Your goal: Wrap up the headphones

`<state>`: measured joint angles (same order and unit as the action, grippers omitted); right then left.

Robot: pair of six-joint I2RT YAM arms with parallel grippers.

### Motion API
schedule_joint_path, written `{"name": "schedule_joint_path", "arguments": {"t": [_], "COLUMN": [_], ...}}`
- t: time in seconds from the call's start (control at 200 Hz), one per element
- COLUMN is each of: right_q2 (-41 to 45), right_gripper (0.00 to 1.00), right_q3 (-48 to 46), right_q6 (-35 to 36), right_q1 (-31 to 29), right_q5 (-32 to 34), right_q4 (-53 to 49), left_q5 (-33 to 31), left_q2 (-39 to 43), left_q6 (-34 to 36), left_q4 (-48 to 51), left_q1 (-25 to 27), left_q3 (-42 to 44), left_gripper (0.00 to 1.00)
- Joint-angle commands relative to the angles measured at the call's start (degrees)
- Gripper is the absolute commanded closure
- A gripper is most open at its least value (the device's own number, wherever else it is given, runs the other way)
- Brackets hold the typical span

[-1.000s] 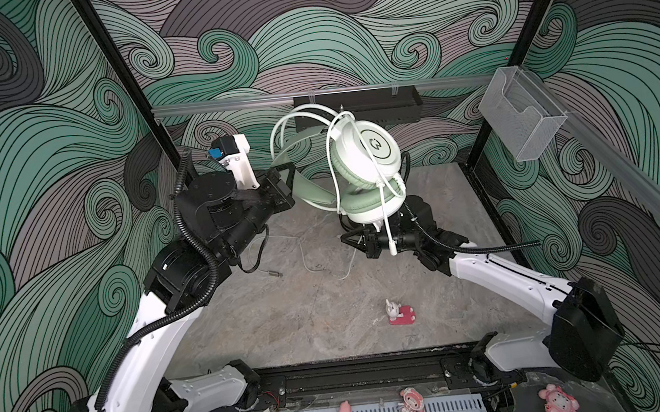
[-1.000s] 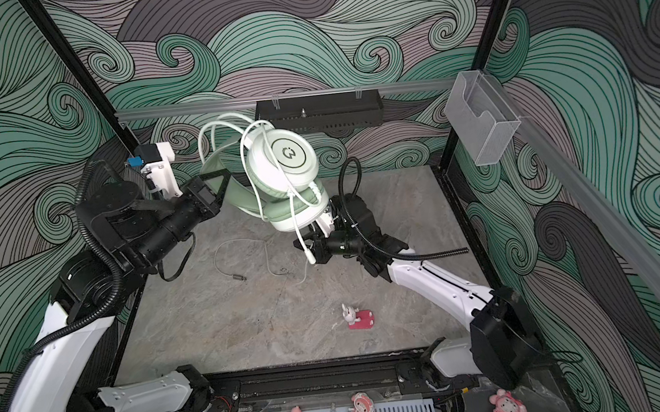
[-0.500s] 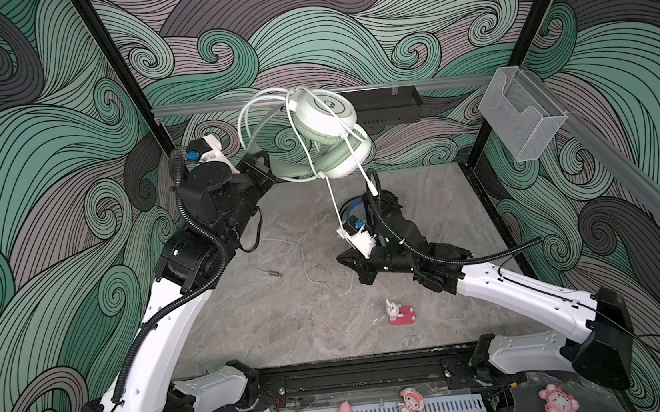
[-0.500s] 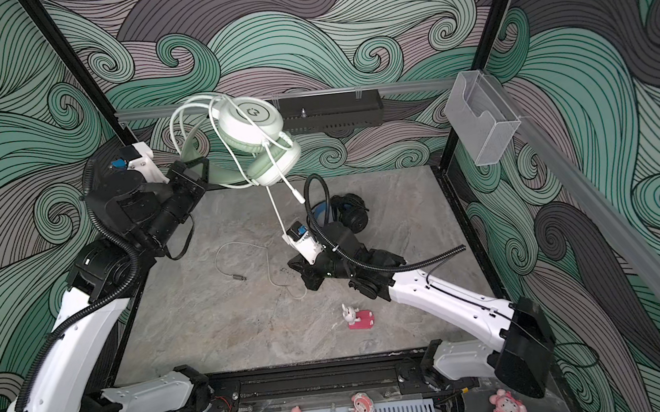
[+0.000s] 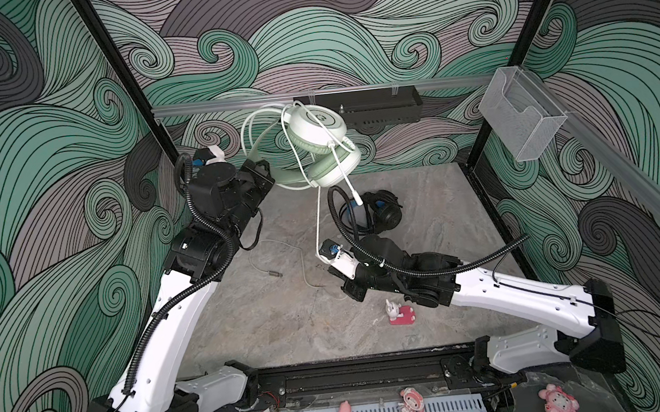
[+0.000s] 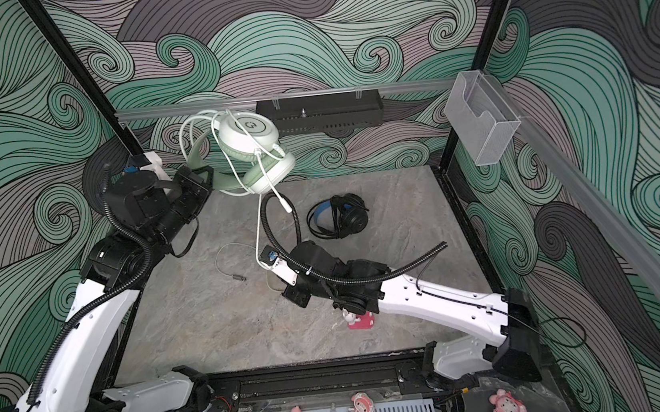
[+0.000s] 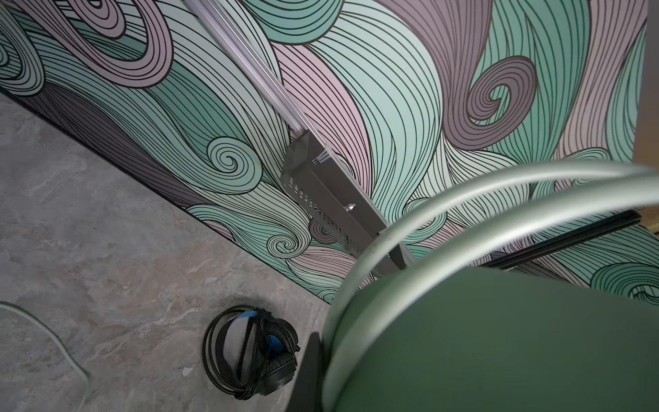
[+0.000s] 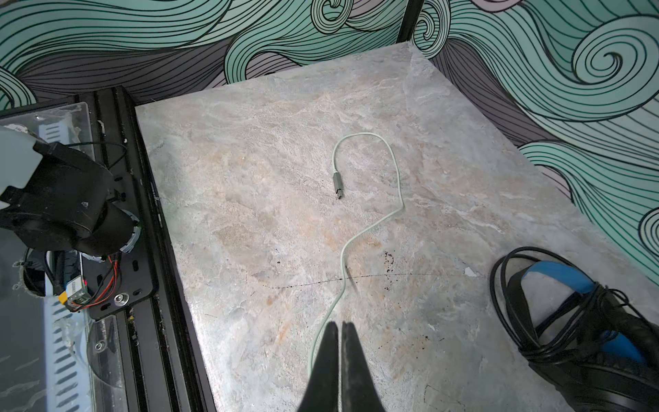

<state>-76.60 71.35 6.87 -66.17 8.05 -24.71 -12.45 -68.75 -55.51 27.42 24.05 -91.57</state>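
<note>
Slack first, then the next turn

My left gripper (image 5: 268,175) is clamped on the headband of the mint headphones (image 5: 318,133), held high at the rear. Their whitish cable (image 5: 318,216) drops to my right gripper (image 8: 337,326), whose fingers are pressed together on it, well above the table (image 5: 290,324). I should feed loops snugly and let the plug (image 8: 338,183) trail free. Further right, the black headphones (image 5: 379,212) lie already wrapped.

I see a grey, marble-patterned stone worktop (image 5: 249,328). Towards its back right lies a pair of black over-ear headphones with a blue inner headband (image 5: 379,214), their black cable looped around them. Left of centre, a pale cable end with a grey metal plug (image 5: 275,273) lies loose. Near the front sits a small pink-and-white toy figure (image 5: 400,313).
</note>
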Motion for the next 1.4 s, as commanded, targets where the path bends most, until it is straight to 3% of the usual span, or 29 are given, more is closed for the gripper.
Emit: {"name": "schedule_joint_path", "arguments": {"t": [0.0, 0.22, 0.475, 0.921, 1.121, 1.396], "right_q2": [-1.00, -3.50, -7.67, -17.15, -21.26, -21.14], "right_gripper": [1.00, 1.00, 1.00, 1.00, 1.00, 1.00], "right_q3": [2.48, 9.13, 20.15, 41.14, 52.26, 59.28], "right_q6": [6.42, 8.46, 9.57, 9.66, 13.29, 16.45], "right_q1": [-3.53, -6.27, -8.09, -9.62, -11.42, -13.02], "right_q5": [2.90, 7.26, 10.42, 4.22, 10.37, 18.75], "right_q4": [-8.77, -14.13, -22.56, -33.12, -37.01, -37.31], "left_q5": [-7.63, -8.48, -14.76, -23.22, -26.10, -25.73], "left_q2": [0.22, -1.64, -0.91, -5.25, -4.96, -1.54], "left_q6": [-4.70, -2.50, 9.01, 21.73, 28.71, 34.60], "left_q4": [-7.68, -5.91, -0.88, 0.36, -3.20, -4.13], "left_q1": [-1.63, -1.75, -1.03, 2.57, 5.88, 8.09], "left_q3": [-1.01, -1.13, 1.18, 1.82, 4.73, 8.78], "left_gripper": [1.00, 1.00, 1.00, 1.00, 1.00, 1.00]}}
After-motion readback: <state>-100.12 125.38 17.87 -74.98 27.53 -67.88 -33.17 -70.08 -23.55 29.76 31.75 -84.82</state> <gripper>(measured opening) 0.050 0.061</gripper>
